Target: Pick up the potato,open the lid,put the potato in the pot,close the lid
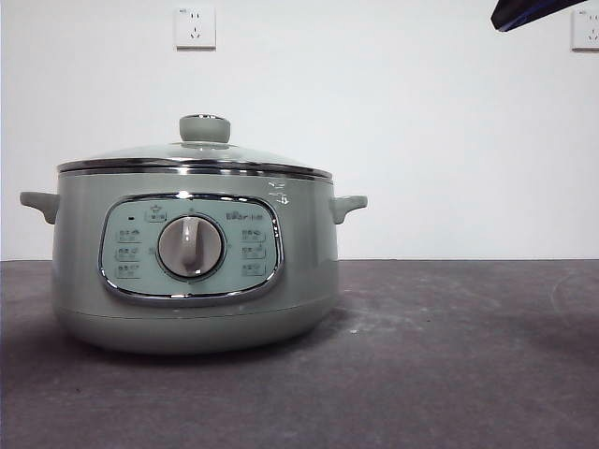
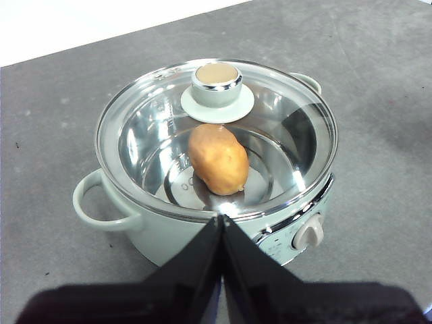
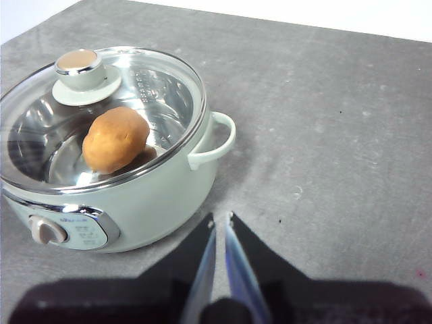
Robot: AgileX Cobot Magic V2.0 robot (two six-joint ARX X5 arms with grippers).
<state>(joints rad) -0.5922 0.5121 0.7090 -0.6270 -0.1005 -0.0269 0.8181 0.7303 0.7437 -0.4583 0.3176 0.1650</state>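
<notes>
Nearest the front camera lies the dark grey table, matte and faintly mottled with pale scuffs. On it stands the pot, a broad round cooker in smooth sage green, its lower wall curving in to a narrower base. Its face carries a rounded control panel framed in bright chrome, with a round grey dial in the middle. Two small stubby handles jut from the sides near the rim.

The lid sits closed on the pot, a shallow dome of clear glass bound by a polished chrome rim, with a round sage-green knob at the centre; from above the knob shows a tan top ringed in chrome. Through the glass the potato is visible, an oval orange-brown tuber with dull smooth skin, lying on the shiny steel floor of the pot's inner bowl.

The left gripper hangs above the table on the panel side of the pot, its black pointed jaws pressed together and holding nothing. The right gripper hangs over bare table beside one handle, apart from the pot, its jaws nearly together with only a thin slit between them, empty.

Behind stands a plain white wall with a white socket.
</notes>
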